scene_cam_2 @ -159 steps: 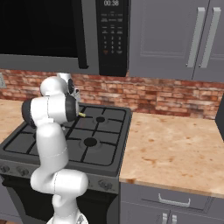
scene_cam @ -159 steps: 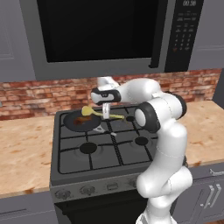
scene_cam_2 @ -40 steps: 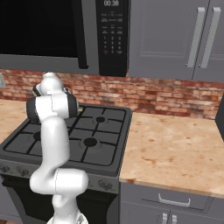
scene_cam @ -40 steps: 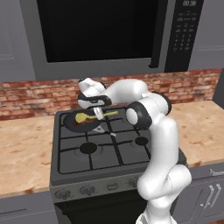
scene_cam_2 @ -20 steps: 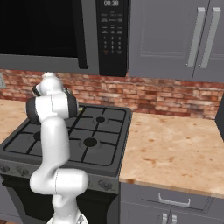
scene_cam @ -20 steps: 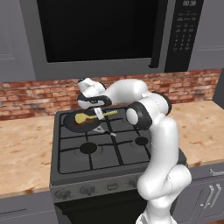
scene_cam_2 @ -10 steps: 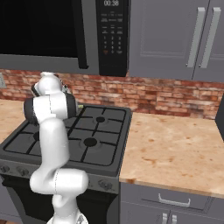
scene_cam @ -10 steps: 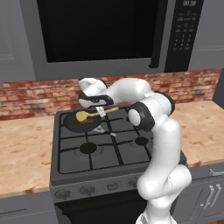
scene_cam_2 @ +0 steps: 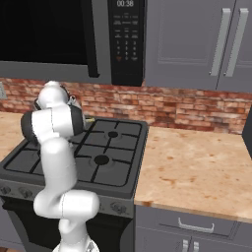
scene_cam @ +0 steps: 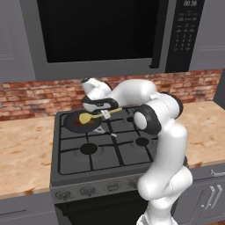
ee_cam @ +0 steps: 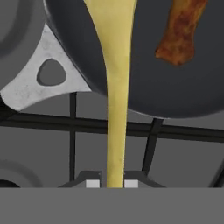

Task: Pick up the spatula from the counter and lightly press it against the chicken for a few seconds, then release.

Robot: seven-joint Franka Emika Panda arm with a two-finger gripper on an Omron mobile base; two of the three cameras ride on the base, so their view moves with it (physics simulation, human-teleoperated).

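A dark built-in microwave [scene_cam: 101,35] hangs over the cooking area, with grey wall cabinets [scene_cam_2: 197,39] to its right and a red brick backsplash [scene_cam: 26,99] running behind. A speckled, wood-toned counter [scene_cam_2: 197,167] lies on both sides of a black gas stove [scene_cam: 105,145] with dark cast grates [ee_cam: 153,131]. On the rear left burner sits a dark frying pan [scene_cam: 72,123], its silver handle bracket [ee_cam: 43,83] showing at the rim in the hand view.

The yellow spatula [ee_cam: 114,87] is over that pan, off the counter: its handle runs up from the gripper [ee_cam: 114,183] and widens into the blade above the pan's floor. The two fingertips [ee_cam: 92,183] are closed on the handle, one on each side. A browned strip of chicken [ee_cam: 180,30] lies in the pan beside the blade, with a gap of bare pan between them in the hand view.

The blade's far end and the top of the chicken are cut off by the frame edge. In the right base view the arm's own body covers the pan. Whether the blade presses on the pan cannot be told.
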